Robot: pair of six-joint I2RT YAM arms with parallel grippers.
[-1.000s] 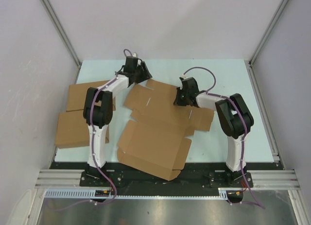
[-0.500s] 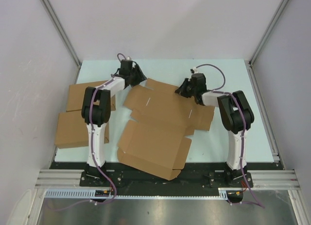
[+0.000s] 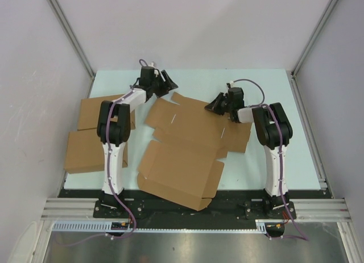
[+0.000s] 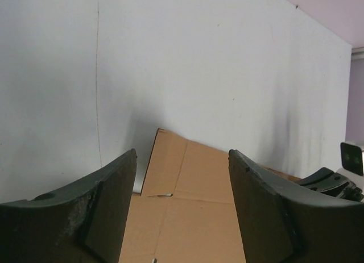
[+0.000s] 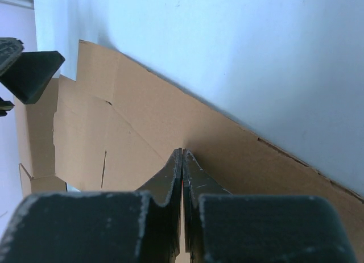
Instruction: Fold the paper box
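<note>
Flat brown die-cut cardboard sheet (image 3: 182, 161): matte, with angular flaps and slits.
Fingers of left gripper (image 4: 182, 161) apart, empty; fingers of right gripper (image 5: 182, 151) pressed together over the sheet.

Plain brown paper box (image 3: 182, 163), pale-blue table (image 3: 284, 87)

You see only part of the paper box (image 4: 182, 212) from the left wrist, cut off below; the left arm (image 3: 114, 143) hides part of the two flat boxes (image 3: 85, 152).
</note>
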